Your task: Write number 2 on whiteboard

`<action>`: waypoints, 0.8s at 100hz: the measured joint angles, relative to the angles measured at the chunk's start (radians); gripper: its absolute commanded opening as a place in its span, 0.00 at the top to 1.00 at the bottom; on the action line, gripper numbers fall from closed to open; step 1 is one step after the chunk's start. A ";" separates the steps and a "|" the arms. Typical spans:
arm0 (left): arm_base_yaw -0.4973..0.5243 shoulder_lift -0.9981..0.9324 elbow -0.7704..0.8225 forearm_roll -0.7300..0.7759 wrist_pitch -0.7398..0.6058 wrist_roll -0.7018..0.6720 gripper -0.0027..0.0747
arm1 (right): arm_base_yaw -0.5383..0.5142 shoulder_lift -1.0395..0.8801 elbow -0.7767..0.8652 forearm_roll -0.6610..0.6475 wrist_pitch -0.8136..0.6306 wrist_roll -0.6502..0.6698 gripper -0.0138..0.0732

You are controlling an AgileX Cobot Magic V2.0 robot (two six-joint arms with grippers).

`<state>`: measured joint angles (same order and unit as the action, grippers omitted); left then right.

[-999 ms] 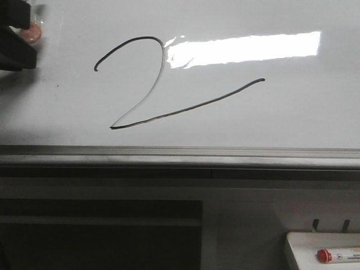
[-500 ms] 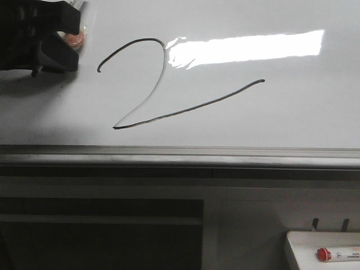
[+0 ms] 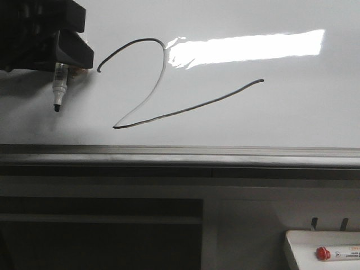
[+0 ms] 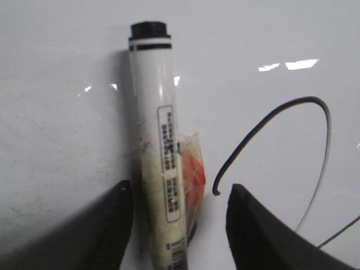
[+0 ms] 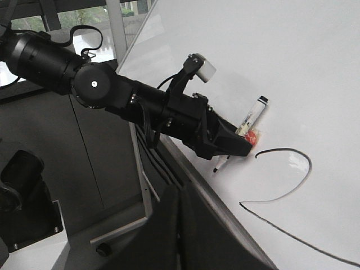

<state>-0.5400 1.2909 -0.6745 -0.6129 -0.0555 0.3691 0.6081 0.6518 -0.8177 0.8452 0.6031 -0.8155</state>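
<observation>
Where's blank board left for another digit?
Free: the whiteboard right of the 2's tail, down to the grey lower edge, and the strip under the tail. Crowded: the upper left, where the left gripper holds the marker.

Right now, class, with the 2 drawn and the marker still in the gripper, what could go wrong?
1. The marker tip hangs uncapped near the whiteboard; a slip could leave a stray mark.
2. The left gripper is close to the start of the 2; brushing it could smear the ink.
</observation>
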 measured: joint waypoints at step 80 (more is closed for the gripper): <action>0.011 -0.617 0.010 0.227 0.290 0.000 0.40 | 0.000 -0.094 0.038 -0.182 -0.037 0.005 0.91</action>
<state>-0.5293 0.6742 -0.6640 -0.3863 0.2348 0.3691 0.6081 0.5581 -0.7793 0.6627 0.5657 -0.8106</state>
